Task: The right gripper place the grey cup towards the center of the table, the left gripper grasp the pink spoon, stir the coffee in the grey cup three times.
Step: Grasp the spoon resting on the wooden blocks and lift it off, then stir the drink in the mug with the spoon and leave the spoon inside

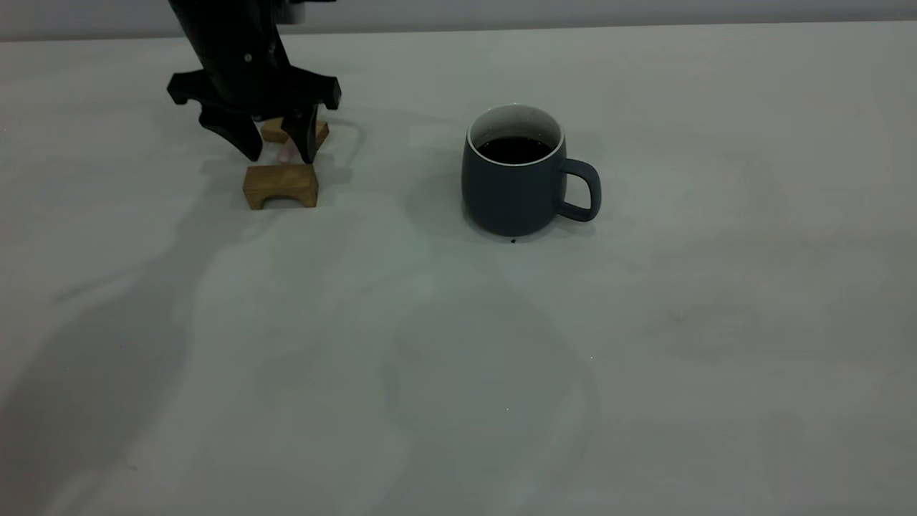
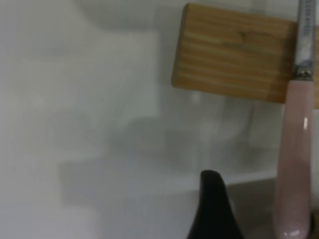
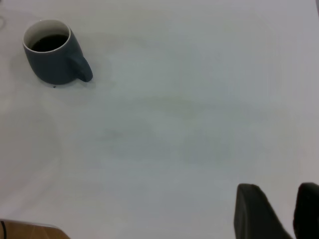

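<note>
The grey cup (image 1: 512, 190) stands upright near the middle of the table (image 1: 645, 358), its handle toward the right and dark coffee (image 1: 514, 149) inside. At the far left my left gripper (image 1: 281, 147) hangs open, with a finger on each side of the pink spoon (image 1: 286, 152), which lies across two wooden blocks. In the left wrist view the pink spoon's handle (image 2: 296, 154) runs beside one black fingertip (image 2: 214, 209). My right gripper (image 3: 285, 206) is out of the exterior view. It hovers partly closed and empty, far from the grey cup (image 3: 55, 57).
A brown arched wooden block (image 1: 281, 185) sits in front of the left gripper and a second block (image 1: 295, 132) lies behind it. One block (image 2: 234, 52) lies under the spoon's metal neck (image 2: 304, 40). A brown corner (image 3: 25, 231) shows at the right wrist view's edge.
</note>
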Action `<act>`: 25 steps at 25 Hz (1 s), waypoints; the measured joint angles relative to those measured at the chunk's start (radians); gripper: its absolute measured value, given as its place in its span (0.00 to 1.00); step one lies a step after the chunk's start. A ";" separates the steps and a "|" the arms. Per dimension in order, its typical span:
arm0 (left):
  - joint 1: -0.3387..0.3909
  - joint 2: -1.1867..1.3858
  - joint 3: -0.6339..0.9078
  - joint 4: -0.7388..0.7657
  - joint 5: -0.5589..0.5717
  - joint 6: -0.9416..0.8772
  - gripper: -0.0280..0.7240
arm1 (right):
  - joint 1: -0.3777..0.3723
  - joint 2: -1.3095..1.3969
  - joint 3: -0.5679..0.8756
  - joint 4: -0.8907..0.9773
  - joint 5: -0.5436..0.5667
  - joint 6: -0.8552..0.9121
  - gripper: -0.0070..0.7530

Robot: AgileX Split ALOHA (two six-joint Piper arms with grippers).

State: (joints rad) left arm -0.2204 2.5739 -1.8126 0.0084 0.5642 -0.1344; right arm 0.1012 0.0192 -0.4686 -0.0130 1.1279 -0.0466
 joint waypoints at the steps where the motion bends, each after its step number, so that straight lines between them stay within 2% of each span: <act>1: 0.000 0.003 0.000 0.000 -0.001 0.000 0.80 | 0.000 0.000 0.000 0.000 0.000 0.000 0.32; 4: 0.000 0.009 -0.002 -0.001 -0.005 0.000 0.73 | 0.000 0.000 0.000 0.000 0.000 0.000 0.32; 7: 0.000 0.010 -0.008 -0.001 -0.008 0.000 0.60 | 0.000 0.000 0.000 0.000 0.000 0.000 0.32; 11: 0.000 0.010 -0.014 -0.008 0.008 0.001 0.29 | 0.000 0.000 0.000 0.000 0.000 0.000 0.32; 12: 0.000 0.011 -0.026 -0.008 0.031 0.001 0.26 | 0.000 0.000 0.000 0.000 0.000 0.000 0.32; 16: 0.000 0.010 -0.162 0.004 0.201 0.011 0.26 | 0.000 0.000 0.000 0.000 0.000 0.000 0.32; 21: 0.000 -0.019 -0.430 0.019 0.566 0.021 0.26 | 0.000 0.000 0.000 0.000 0.000 0.000 0.32; 22: 0.000 -0.024 -0.490 0.006 0.604 0.016 0.26 | 0.000 0.000 0.000 0.000 0.000 0.000 0.32; 25: 0.000 -0.048 -0.588 -0.088 0.603 -0.033 0.26 | 0.000 0.000 0.000 0.000 0.000 0.000 0.32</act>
State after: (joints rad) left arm -0.2204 2.5262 -2.4009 -0.0796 1.1673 -0.1675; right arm 0.1012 0.0192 -0.4686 -0.0130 1.1279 -0.0466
